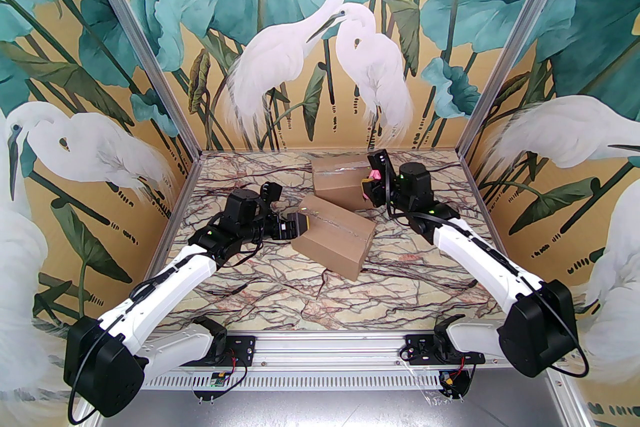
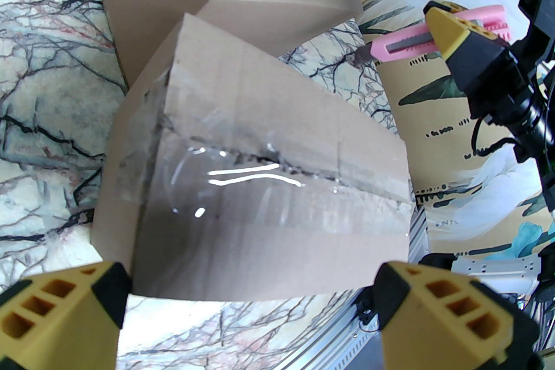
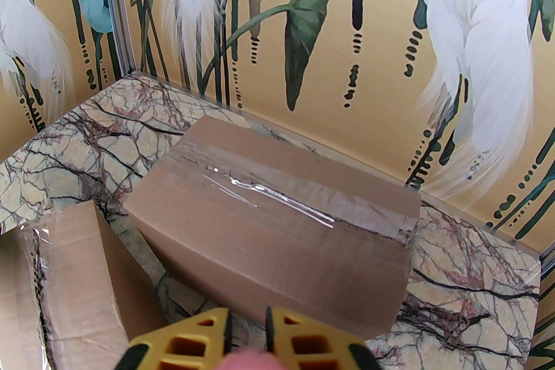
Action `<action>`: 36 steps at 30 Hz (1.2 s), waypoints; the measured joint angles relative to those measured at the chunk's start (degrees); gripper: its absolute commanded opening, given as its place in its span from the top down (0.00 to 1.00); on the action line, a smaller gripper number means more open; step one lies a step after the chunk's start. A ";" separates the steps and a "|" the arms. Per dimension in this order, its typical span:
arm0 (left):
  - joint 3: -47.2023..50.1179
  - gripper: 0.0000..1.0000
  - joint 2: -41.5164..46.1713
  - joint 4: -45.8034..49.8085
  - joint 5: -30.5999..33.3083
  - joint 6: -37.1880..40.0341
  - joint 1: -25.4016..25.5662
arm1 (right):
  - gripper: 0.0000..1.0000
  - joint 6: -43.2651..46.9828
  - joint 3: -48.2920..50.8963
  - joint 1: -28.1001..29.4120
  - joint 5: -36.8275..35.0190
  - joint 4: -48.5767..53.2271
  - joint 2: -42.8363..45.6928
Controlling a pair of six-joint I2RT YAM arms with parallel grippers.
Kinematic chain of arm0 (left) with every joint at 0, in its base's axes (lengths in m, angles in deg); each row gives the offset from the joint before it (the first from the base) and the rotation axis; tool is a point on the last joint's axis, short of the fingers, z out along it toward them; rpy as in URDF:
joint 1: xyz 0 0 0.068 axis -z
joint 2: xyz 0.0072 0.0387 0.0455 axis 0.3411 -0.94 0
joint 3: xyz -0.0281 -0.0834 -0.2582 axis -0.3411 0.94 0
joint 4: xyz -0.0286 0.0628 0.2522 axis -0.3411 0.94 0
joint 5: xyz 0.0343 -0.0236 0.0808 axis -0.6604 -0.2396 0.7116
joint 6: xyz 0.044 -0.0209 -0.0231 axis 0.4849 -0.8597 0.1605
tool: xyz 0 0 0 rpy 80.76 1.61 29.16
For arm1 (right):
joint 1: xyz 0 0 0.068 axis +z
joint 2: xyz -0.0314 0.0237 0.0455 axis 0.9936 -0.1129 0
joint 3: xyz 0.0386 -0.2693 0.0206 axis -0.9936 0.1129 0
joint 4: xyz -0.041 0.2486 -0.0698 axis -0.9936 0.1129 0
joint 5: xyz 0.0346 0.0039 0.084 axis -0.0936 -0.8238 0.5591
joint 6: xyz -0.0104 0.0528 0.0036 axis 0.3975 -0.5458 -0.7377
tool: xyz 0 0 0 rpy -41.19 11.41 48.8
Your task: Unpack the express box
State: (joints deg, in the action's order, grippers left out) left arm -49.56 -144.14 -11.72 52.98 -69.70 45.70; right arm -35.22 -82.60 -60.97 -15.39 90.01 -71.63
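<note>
Two brown boxes sit on the marble table (image 1: 280, 295). The near cardboard box (image 1: 334, 240) lies in the middle, turned a bit sideways, with its flaps closed. Shiny clear tape (image 2: 256, 173) runs along the line on its top.

The left gripper (image 1: 302, 227) is at the left end of this box. Its yellow fingers (image 2: 65, 316) are spread wide apart, one on each side of that end, and they hold nothing. I cannot tell if they touch the cardboard.

The far cardboard box (image 1: 340, 182) sits just behind the near box, close to one of its corners. It is closed and taped too.

The right gripper (image 1: 372, 182) is behind the near box and a little to its right, up off the table next to the right end of the far box. Its fingers are squeezed tight on a pink box cutter (image 2: 403, 43). From the left wrist camera, the cutter's tip points toward the near box and does not touch it.
</note>
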 measured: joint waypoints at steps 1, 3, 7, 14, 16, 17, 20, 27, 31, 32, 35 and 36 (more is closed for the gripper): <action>0.00 0.00 -1.05 -0.04 -0.09 -0.17 0.00 | 1.00 -0.28 0.22 0.11 -0.02 0.00 -0.04; -0.17 0.00 -3.10 -0.13 -0.11 -0.13 0.00 | 1.00 -0.92 0.68 0.68 -0.07 0.07 -0.04; -4.42 0.01 -9.09 -0.15 -0.22 1.60 0.00 | 1.00 -2.32 1.84 2.71 -1.18 0.50 -0.02; -11.87 0.00 -15.74 -0.87 -0.76 6.36 0.00 | 1.00 -5.20 4.09 7.41 -6.16 2.99 2.36; -12.98 0.00 -16.76 -0.83 -0.76 8.09 0.00 | 1.00 -6.36 4.37 8.55 -7.67 3.34 3.39; -13.55 0.01 -17.31 -0.85 -0.76 8.63 0.00 | 1.00 -6.91 4.37 8.90 -8.35 3.37 3.65; -16.85 0.01 -20.26 -0.63 -0.76 10.82 -0.11 | 1.00 -8.44 4.37 10.08 -10.54 3.69 3.91; -22.75 0.00 -22.97 3.69 1.84 15.63 -1.81 | 1.00 -9.60 4.39 11.47 -16.92 6.86 3.91; -18.34 0.00 -15.30 7.54 7.02 14.56 -2.58 | 1.00 -8.94 4.39 11.13 -18.29 7.28 3.65; -17.18 0.00 -13.03 8.55 7.74 13.79 -2.64 | 1.00 -8.76 4.37 11.08 -18.32 7.28 3.39; -14.43 0.01 -6.62 12.48 8.94 10.34 -2.62 | 1.00 -8.31 4.26 11.04 -18.23 7.54 2.14; -13.40 0.00 -4.92 13.38 8.94 8.90 -2.62 | 1.00 -8.15 4.26 11.04 -18.21 7.67 1.77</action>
State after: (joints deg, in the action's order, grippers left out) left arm -62.96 -149.06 1.66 61.92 -60.80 43.08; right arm -43.37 -78.34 -49.93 -33.60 97.68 -69.86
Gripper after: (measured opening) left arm 0.995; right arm 0.170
